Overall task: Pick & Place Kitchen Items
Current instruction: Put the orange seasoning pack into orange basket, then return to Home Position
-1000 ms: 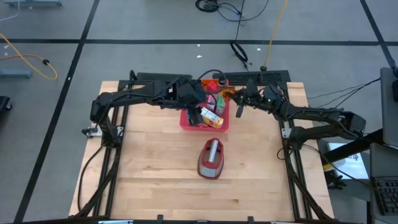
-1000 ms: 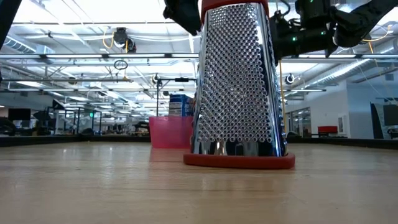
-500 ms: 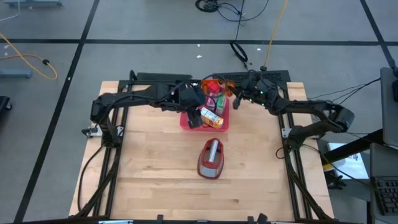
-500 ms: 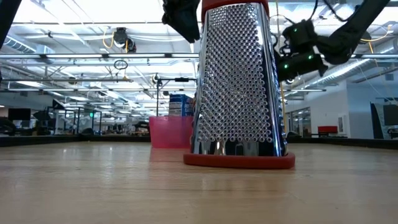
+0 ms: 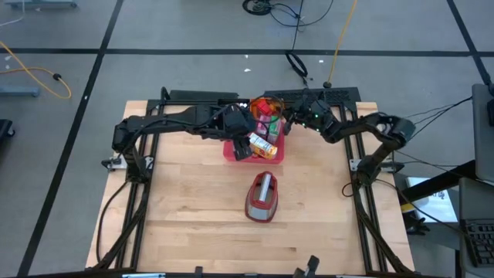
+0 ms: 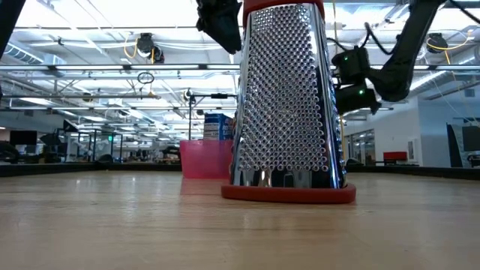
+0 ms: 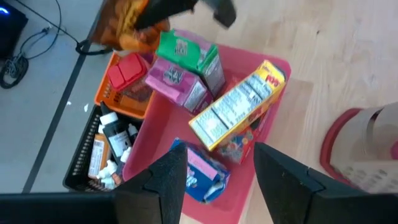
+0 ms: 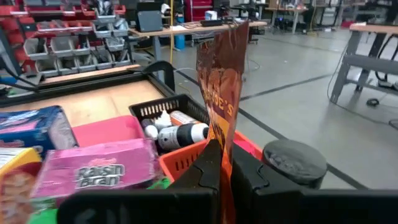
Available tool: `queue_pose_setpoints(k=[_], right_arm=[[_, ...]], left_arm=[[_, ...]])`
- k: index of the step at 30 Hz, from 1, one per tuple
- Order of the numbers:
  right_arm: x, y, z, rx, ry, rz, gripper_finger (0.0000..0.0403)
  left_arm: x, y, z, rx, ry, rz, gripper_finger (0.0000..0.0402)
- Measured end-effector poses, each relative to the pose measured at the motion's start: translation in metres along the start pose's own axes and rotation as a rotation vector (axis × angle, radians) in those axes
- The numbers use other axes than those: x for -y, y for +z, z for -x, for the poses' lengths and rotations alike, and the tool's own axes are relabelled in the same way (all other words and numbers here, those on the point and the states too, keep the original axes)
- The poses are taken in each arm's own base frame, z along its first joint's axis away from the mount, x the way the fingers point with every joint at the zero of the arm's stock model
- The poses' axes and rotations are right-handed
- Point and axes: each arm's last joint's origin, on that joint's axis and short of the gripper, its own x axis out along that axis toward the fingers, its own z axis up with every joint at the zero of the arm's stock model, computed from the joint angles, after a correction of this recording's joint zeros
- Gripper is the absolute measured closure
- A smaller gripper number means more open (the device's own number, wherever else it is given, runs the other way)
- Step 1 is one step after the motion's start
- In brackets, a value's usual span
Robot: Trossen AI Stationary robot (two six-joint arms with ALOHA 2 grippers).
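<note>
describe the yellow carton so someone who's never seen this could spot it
Find the pinkish-red tray at the table's far middle, behind the grater. The yellow carton lies tilted across it, the longest box there, the only yellow one among pink, green and blue cartons.

Left claw (image 7: 214, 177) agape — right claw (image 8: 225, 163) clamped

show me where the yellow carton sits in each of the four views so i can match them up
High view: yellow carton lies in the pink tray, under the left gripper.
Low view: not visible; the grater blocks most of the tray.
Left wrist view: picture's centre, lying diagonally in the tray.
Right wrist view: only a corner at the lower left edge.
Shared landmark: the pink tray.
</note>
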Motion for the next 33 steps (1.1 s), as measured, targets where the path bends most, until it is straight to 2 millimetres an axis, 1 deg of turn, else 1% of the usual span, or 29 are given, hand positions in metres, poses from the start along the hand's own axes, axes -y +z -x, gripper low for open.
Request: queue_pose_setpoints(k=[6,11,15,23,33], right_arm=[[0.003,-0.007,-0.019,-0.014,0.001,0.001,0.0403],[0.005,-0.005,-0.031,-0.004,0.001,0.003,0.0402],[0.006,-0.003,-0.033,0.004,0.001,0.011,0.0396],[0.006,-0.004,-0.033,-0.001,-0.003,0.058,0.0368],[0.004,-0.001,-0.033,0.028,-0.018,0.089,0.0314]], left_arm=[[0.0,0.004,0.0,0.04,-0.002,-0.003,0.0215],[0.0,0.004,0.0,0.039,-0.001,-0.003,0.0215],[0.0,0.004,0.0,0.039,-0.001,-0.002,0.0215],[0.0,0.004,0.0,0.039,-0.001,-0.003,0.0215],[0.0,0.004,0.0,0.04,-0.001,-0.002,0.0215]])
